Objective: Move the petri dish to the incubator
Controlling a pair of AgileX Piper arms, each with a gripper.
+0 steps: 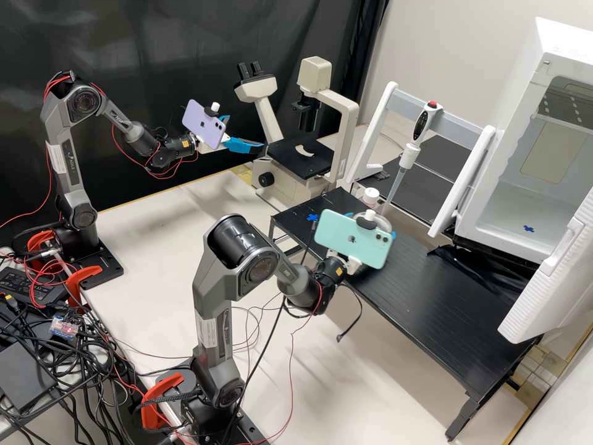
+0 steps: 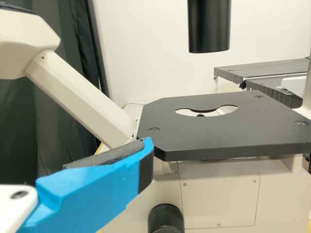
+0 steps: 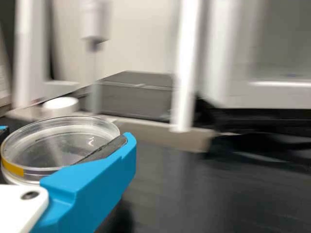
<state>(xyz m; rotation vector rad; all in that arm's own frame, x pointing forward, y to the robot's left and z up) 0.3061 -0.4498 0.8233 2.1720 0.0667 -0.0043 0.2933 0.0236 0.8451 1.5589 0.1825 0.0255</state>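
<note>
Black curtain hangs behind the left of the scene and a pale wall behind the right, with a white tabletop below and the raised black bench standing toward the right. Over that bench, the right gripper is closed onto the round, clear petri dish, its fingers parted by the dish's width, one on each side, a dark pad against the rim. Whether the dish's underside touches the bench I cannot tell. A white-capped container stands near the dish, on its far side. The left gripper has its fingers spread well apart, holding nothing, just left of the microscope's dark stage. Black bench top runs broadly rightward from the dish, bounded by its long near edge; along the far side stand the white rack with its pipette and the legs that come down between dish and incubator. The incubator is well apart to the right, its front open, a blue cross on its floor, and its ribbed door swung out at the near right, framing the way in.
</note>
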